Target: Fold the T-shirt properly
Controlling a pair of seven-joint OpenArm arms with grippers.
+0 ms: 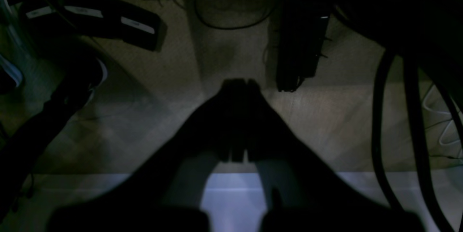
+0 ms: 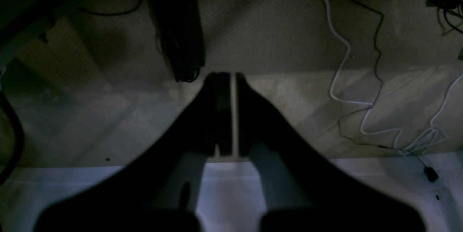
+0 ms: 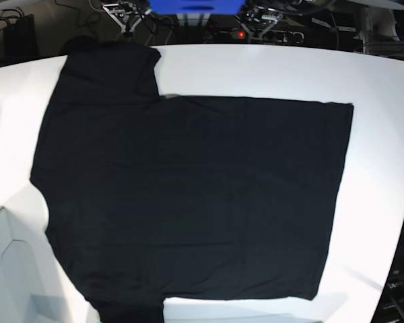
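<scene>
The T-shirt (image 3: 188,202) lies spread flat on the white table (image 3: 377,87) with its plain black side up. One sleeve points to the back left and the other to the front left. No print or tag shows. Both arms show at the top edge of the base view. In the left wrist view my left gripper (image 1: 240,84) is shut and empty, held past the table edge over the floor. In the right wrist view my right gripper (image 2: 231,76) is shut with a hairline slit between its fingers, empty, also over the floor. The shirt is out of both wrist views.
A black post (image 1: 300,44) and black cables (image 1: 379,116) stand on the floor ahead of the left gripper. A white cable (image 2: 340,62) and a black post (image 2: 181,37) are ahead of the right gripper. A blue box (image 3: 195,7) sits behind the table.
</scene>
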